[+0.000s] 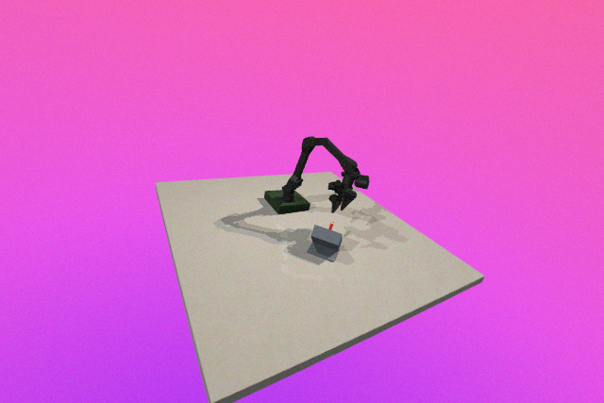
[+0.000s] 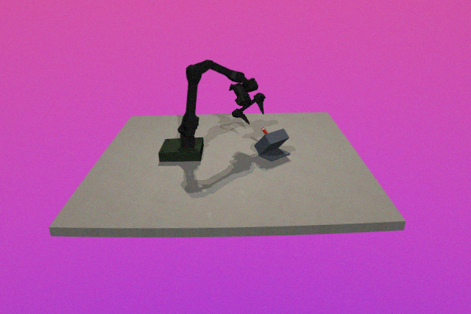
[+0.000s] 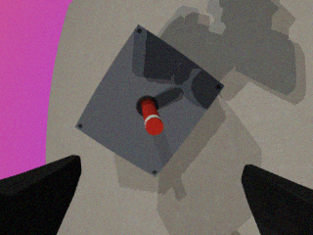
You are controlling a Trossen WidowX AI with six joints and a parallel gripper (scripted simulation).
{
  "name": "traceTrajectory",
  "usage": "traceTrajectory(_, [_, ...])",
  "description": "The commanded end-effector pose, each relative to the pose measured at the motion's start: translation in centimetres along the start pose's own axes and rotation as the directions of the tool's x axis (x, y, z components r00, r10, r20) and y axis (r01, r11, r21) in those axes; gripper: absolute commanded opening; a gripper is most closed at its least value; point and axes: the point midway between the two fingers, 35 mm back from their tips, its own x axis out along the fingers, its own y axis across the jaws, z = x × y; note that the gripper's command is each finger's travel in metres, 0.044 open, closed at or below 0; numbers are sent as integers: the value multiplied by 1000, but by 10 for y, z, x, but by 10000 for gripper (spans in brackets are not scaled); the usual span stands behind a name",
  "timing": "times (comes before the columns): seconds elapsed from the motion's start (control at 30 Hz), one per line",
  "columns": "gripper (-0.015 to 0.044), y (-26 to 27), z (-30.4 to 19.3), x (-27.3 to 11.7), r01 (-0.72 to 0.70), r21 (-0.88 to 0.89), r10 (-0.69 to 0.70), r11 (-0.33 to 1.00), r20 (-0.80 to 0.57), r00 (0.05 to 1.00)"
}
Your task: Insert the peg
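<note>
A red round peg point(image 1: 331, 226) point(image 2: 265, 131) point(image 3: 154, 125) with a pale band near its top stands in the hole of the sloped grey-blue panel point(image 1: 327, 236) point(image 2: 271, 141) point(image 3: 110, 105). Its upper part sticks out of the face; its lower end is hidden in the hole, so its depth cannot be seen. In the wrist view dark hole rim shows around the peg. My gripper point(image 1: 338, 210) point(image 2: 256, 119) point(image 3: 164, 170) is wide open and empty. It is above the peg, off the panel's face, and its fingers touch neither.
The arm's dark green base point(image 1: 288, 202) point(image 2: 180, 149) stands on the beige table point(image 1: 243, 320) point(image 2: 228, 212), behind the panel in the top view and left of it in the exterior view. Shadows of the arm fall across the panel and table.
</note>
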Motion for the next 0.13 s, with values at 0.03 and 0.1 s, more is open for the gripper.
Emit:
traceTrajectory(0.03, [440,2,1,-6,-8,12,8,1000,-4,1000])
traceTrajectory(0.1, [440,2,1,-6,-8,12,8,1000,-4,1000])
